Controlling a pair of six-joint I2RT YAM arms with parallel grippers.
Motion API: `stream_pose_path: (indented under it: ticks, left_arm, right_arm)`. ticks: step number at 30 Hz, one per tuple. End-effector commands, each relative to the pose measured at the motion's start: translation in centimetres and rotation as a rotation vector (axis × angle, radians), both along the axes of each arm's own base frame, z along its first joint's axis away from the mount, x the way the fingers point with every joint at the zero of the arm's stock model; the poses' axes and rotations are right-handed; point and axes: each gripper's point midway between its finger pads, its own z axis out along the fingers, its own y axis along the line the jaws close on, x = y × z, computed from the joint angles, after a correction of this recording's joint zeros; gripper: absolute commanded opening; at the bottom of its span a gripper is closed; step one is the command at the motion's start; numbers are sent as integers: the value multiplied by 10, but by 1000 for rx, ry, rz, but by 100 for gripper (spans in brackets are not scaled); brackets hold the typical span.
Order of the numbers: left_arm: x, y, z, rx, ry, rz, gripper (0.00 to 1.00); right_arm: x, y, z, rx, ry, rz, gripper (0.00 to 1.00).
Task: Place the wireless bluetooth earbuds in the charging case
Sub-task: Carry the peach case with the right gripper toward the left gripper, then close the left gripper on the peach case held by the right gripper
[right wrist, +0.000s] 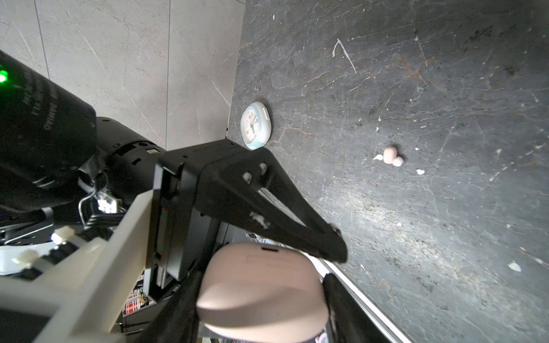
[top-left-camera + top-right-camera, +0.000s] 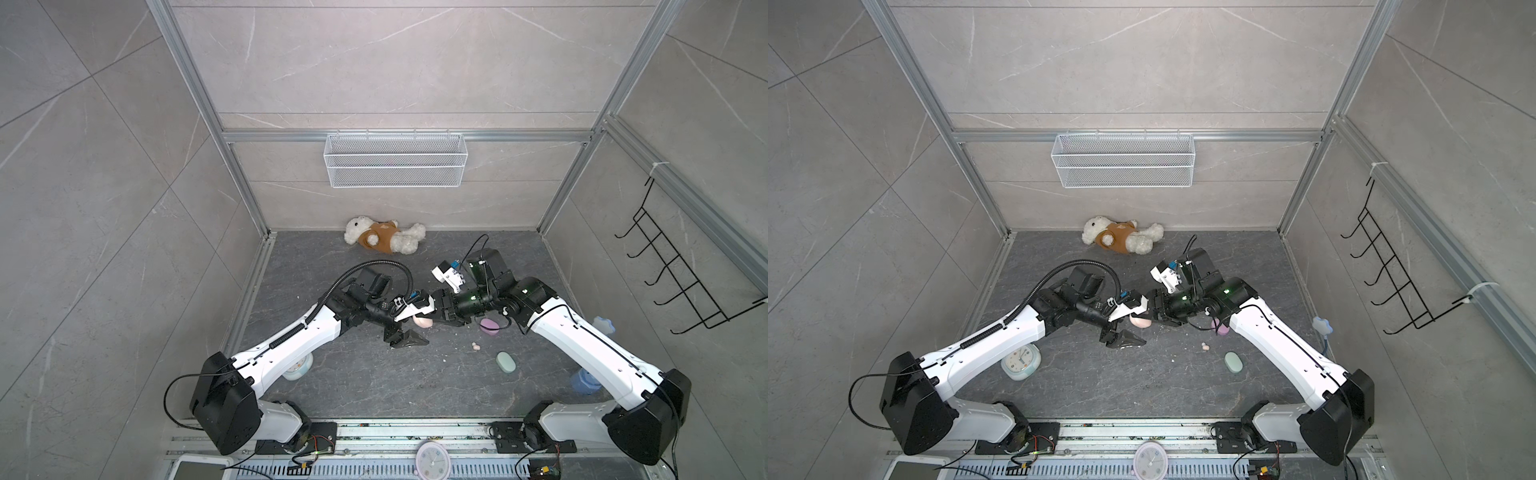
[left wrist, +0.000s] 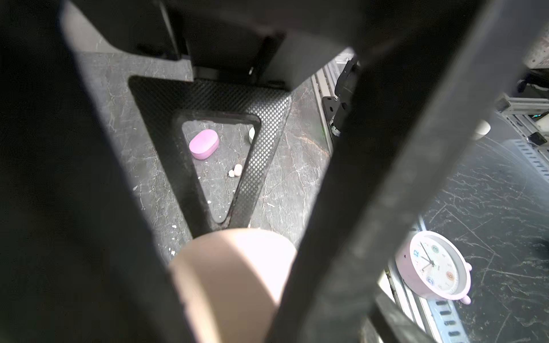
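A peach charging case (image 2: 424,321) (image 2: 1140,321) hangs above the middle of the floor between both grippers. My right gripper (image 2: 433,316) (image 1: 261,297) is shut on the peach case (image 1: 261,285), one finger on each side. My left gripper (image 2: 424,325) (image 3: 231,297) meets it from the opposite side, its fingers open around the case (image 3: 231,276). Two peach earbuds (image 2: 475,346) (image 2: 1204,346) (image 3: 236,170) (image 1: 390,156) lie together on the floor to the right. A shut lilac case (image 2: 489,324) (image 3: 204,144) and a shut mint case (image 2: 505,362) (image 2: 1233,361) lie near them.
A teddy bear (image 2: 384,239) lies at the back wall under a wire basket (image 2: 395,160). A mint clock (image 2: 1020,362) (image 1: 255,124) sits under the left arm, a pink clock (image 2: 432,459) (image 3: 433,267) at the front rail. A blue object (image 2: 584,380) lies under the right arm. White specks dot the floor.
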Motion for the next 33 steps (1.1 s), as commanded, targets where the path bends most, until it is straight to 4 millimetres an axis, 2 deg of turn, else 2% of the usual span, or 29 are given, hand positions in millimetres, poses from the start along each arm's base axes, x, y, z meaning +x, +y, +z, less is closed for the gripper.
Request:
stream_pose_path:
  ticks: [1, 18, 33]
  left_arm:
    - [4, -5, 18, -31, -55, -6, 69]
    - [9, -5, 30, -72, -96, 33, 57]
    - [9, -7, 44, -121, -101, 47, 56]
  right_arm:
    - [-3, 3, 6, 9, -10, 32, 60]
    - [-8, -1, -3, -24, 7, 44, 60]
    - [-13, -6, -9, -44, 16, 46, 59]
